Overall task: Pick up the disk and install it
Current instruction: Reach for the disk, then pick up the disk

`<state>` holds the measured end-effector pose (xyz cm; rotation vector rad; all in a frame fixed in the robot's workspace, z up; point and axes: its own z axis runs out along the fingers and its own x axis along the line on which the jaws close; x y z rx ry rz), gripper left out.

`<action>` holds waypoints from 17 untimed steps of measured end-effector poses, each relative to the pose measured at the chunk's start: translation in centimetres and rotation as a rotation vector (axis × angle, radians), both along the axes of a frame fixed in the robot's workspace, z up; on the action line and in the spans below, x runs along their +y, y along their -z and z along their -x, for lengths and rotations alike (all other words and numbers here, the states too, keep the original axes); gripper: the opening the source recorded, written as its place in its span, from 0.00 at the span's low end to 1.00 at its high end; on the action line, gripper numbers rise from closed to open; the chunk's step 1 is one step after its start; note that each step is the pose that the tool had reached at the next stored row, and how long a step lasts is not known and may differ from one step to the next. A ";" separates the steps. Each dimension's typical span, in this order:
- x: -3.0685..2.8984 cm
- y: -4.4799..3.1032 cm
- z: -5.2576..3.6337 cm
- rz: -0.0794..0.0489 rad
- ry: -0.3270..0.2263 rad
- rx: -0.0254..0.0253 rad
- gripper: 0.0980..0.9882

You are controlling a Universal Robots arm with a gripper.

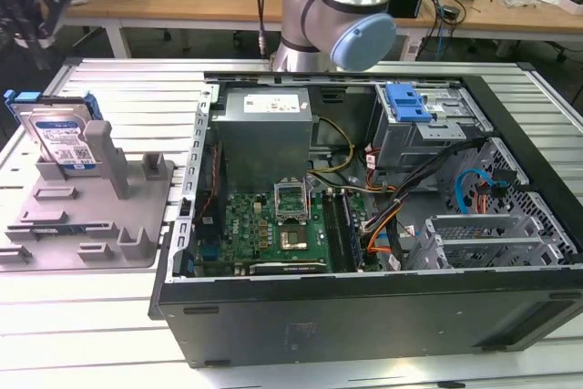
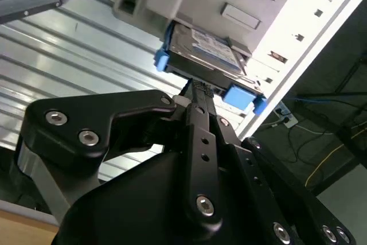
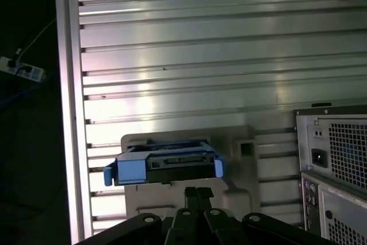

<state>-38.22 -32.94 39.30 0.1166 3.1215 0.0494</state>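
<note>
Looking along my gripper (image 2: 198,88), I see matte black metal links with round silver screws. The two narrow fingers are pressed together with nothing between them, so the gripper is closed and empty.

The disk (image 1: 66,137) is a flat silver metal rectangle with a white-and-blue label on its face and a bright blue plastic rail around its edges. It stands on its edge, a little tilted, in a slot of the grey fixture tray (image 1: 96,234). This tray is dull moulded plastic with several upright posts and lies on the table (image 1: 82,316) of shiny ribbed aluminium slats, at the exterior view's left.

In both wrist views the disk lies straight ahead of my fingertips and near them, with its narrow connector edge and the blue rail ends turned toward me. I cannot tell whether the tips touch it. In the exterior view my gripper is a dark shape above the disk.

The open computer case (image 1: 364,325), black and grey sheet metal, stands beside the tray at the exterior view's right.
</note>
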 end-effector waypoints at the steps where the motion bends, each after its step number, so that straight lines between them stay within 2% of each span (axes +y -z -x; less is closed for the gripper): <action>1: 0.05 0.00 0.70 0.000 0.000 0.0004 0.01; 4: 0.19 0.00 2.36 0.000 0.000 0.0010 0.01; 5: 0.44 0.01 2.85 0.001 0.000 0.0008 0.01; 17: 0.47 0.00 2.86 0.004 -0.004 0.0010 0.01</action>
